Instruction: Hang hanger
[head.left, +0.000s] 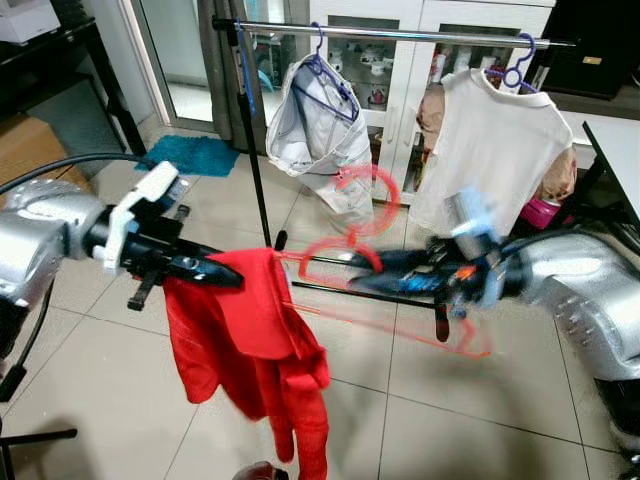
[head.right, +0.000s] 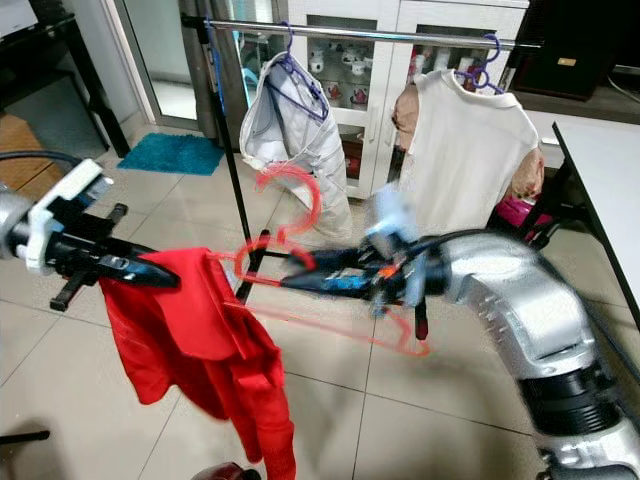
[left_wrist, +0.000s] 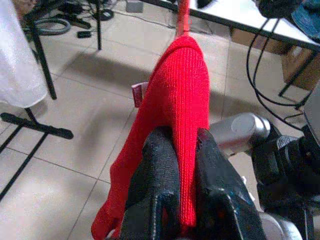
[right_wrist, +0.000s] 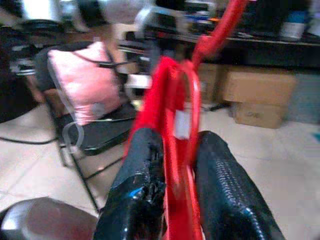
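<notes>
Our left pincer (head.left: 225, 275) pinches the red garment (head.left: 250, 350), which droops below it. Just right, the red hanger (head.left: 345, 255) sits loose between our right pincer's parted fingers, blurred, below the rail (head.left: 400, 35).

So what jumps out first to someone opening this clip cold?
The red garment, pinched at one shoulder by the left gripper and drooping toward the tiled floor. The right gripper is open around the red hanger beside it, blurred. Behind stands a clothes rail holding a white shirt.
</notes>
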